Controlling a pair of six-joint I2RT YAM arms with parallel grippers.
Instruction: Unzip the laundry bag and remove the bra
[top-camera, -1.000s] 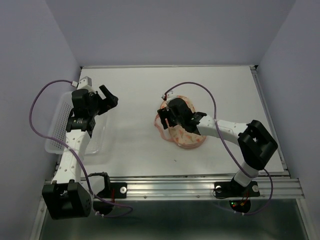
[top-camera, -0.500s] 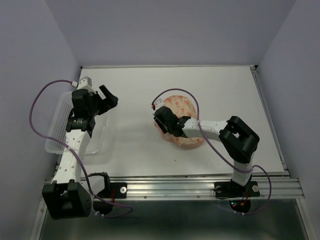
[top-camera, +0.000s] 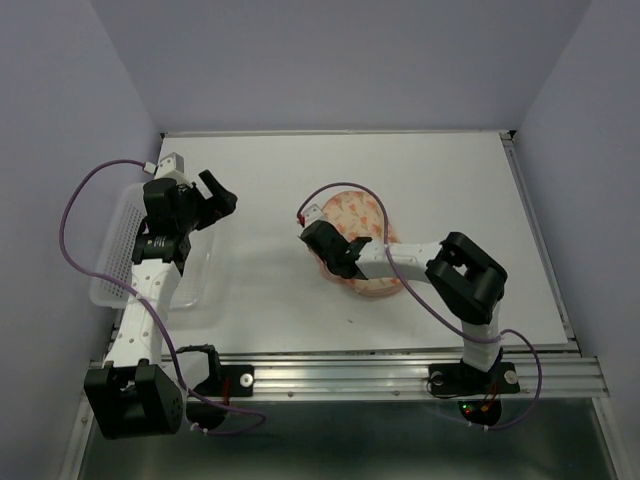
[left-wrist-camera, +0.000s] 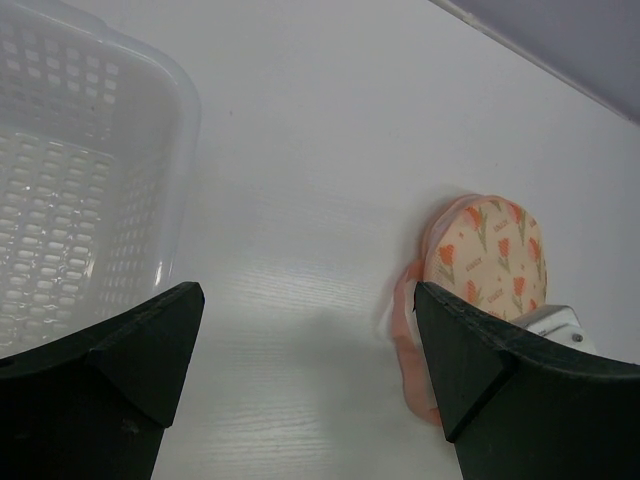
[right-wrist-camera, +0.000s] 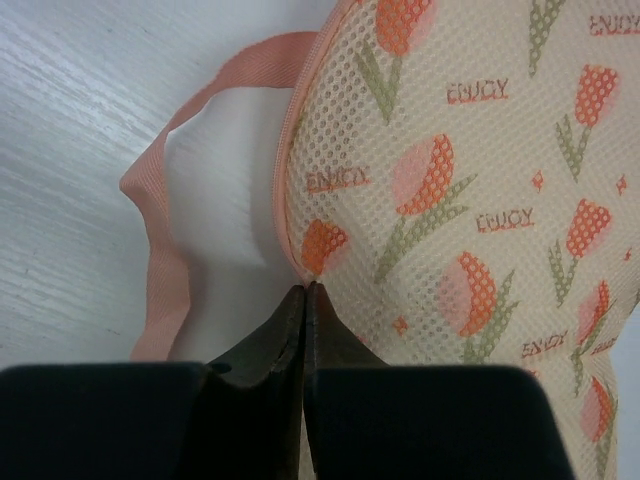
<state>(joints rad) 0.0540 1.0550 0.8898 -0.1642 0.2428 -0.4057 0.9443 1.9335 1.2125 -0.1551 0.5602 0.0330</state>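
The laundry bag (top-camera: 362, 212) lies mid-table, a peach mesh case with orange tulip print (right-wrist-camera: 470, 200), also seen at the right edge of the left wrist view (left-wrist-camera: 490, 250). My right gripper (right-wrist-camera: 307, 288) is shut, its tips pressed against the pink zipper rim (right-wrist-camera: 293, 170) at the bag's left edge (top-camera: 335, 262). Nothing shows between the jaws. The pink loop (right-wrist-camera: 160, 210) lies on the table beside them. The bra is hidden. My left gripper (top-camera: 215, 190) hovers wide open (left-wrist-camera: 310, 330) over bare table, left of the bag.
A clear plastic mesh basket (top-camera: 120, 250) sits at the table's left edge, under the left arm (left-wrist-camera: 80, 150). Purple cables loop over both arms. Walls stand close on the left, right and back.
My right gripper has gone from open to shut, and its wrist has slid left and toward the near side to the bag's left rim, uncovering more of the bag's top. The left arm has not moved.
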